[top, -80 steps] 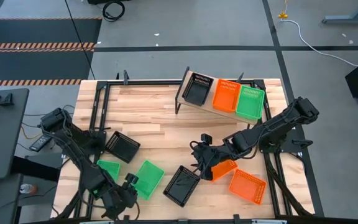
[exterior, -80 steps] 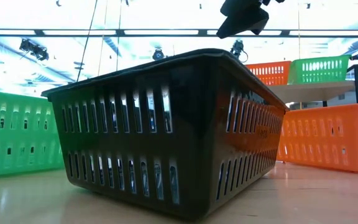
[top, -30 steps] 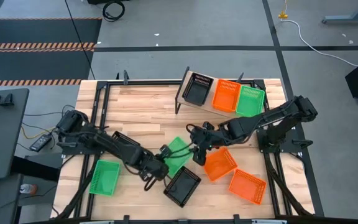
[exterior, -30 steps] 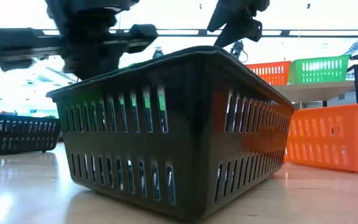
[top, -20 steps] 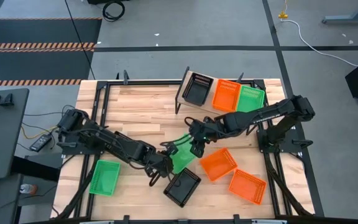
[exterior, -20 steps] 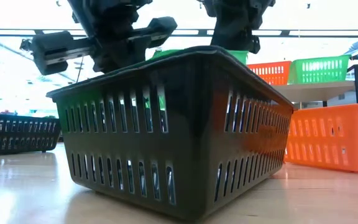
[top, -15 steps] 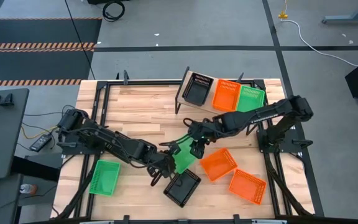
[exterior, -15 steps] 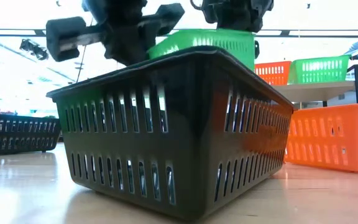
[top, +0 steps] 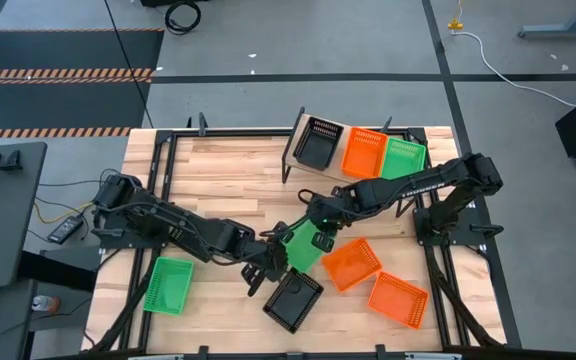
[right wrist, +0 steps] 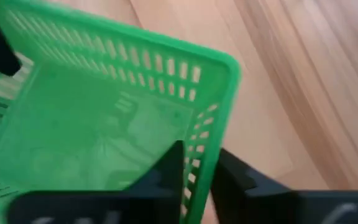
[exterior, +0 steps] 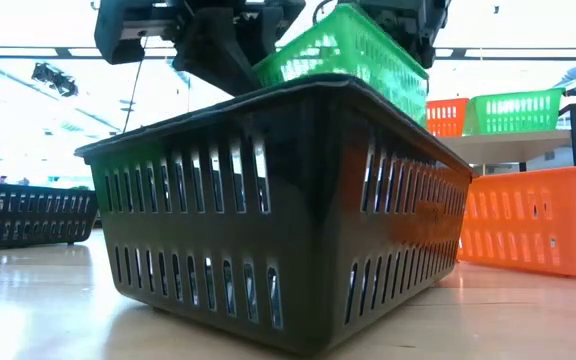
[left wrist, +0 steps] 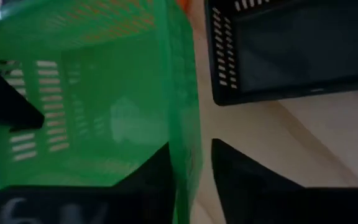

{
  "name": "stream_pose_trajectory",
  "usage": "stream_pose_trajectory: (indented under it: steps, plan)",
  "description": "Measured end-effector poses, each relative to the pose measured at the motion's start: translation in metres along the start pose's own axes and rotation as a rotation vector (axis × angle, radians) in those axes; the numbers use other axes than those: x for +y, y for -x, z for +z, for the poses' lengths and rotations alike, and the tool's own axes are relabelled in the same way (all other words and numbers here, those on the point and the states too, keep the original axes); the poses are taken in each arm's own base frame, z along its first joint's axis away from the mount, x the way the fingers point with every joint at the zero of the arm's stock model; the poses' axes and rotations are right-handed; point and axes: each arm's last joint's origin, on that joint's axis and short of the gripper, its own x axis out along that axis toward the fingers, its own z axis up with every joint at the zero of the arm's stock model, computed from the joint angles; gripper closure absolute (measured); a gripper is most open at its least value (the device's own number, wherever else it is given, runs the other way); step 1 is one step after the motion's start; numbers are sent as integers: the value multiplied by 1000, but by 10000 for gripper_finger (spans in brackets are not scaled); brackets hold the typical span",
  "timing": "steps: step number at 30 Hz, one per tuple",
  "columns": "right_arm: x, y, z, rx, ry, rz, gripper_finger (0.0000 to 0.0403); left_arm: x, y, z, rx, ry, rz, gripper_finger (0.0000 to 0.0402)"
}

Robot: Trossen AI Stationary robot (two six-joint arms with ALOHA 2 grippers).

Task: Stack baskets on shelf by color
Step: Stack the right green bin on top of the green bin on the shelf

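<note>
1. Baskets are spread over the slatted tabletop (top: pixel 218 170) and the shelf (top: pixel 333 172); one green basket (top: pixel 304 247) is held in the air near the table's middle, tilted, between the two grippers.
2. Its wall is straddled by the right gripper (right wrist: pixel 197 171), whose fingers are drawn in close on either side of the green rim, so a grip on it is shown.
3. The opposite wall lies between the fingers of the left gripper (left wrist: pixel 190 168), which stand slightly apart about it; whether the wall is pinched or loose cannot be told.
4. Just below this basket in the high view, a black basket (top: pixel 293 299) rests on the tabletop, and it fills the foreground of the low view.
5. Two orange baskets (top: pixel 351 262) (top: pixel 399 299) lie to the right of it, the nearer one just beside the lifted basket.
6. A second green basket (top: pixel 168 285) lies at the left front of the table.
7. On the shelf at the far edge, a black (top: pixel 318 142), an orange (top: pixel 364 154) and a green basket (top: pixel 403 164) are set side by side.
</note>
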Motion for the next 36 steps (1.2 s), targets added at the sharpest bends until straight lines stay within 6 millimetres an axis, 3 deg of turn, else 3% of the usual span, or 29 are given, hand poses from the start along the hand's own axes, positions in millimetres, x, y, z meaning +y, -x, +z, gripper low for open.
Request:
stream_pose_trajectory:
  steps: [3, 9, 14, 20, 28, 36]
  plan:
    - [-1, 0, 1, -5, 4, 1, 391, 3, 0, 0, 15, 27, 51, 267]
    - [-4, 0, 2, 2, 3, -5, 392, 9, -2, -1, 4, 46, 71, 237]
    - [-6, 0, 3, 0, 14, -9, 392, 12, 1, 0, -17, 61, 89, 238]
    - [-11, 6, 3, -2, 11, -39, 392, 32, 19, 0, -123, 172, 143, 249]
    - [-14, 50, 4, -52, 22, -77, 393, 64, 36, -5, -331, 389, 127, 259]
    - [-23, 97, -2, -69, 35, -131, 393, 75, 41, 3, -453, 457, 198, 261]
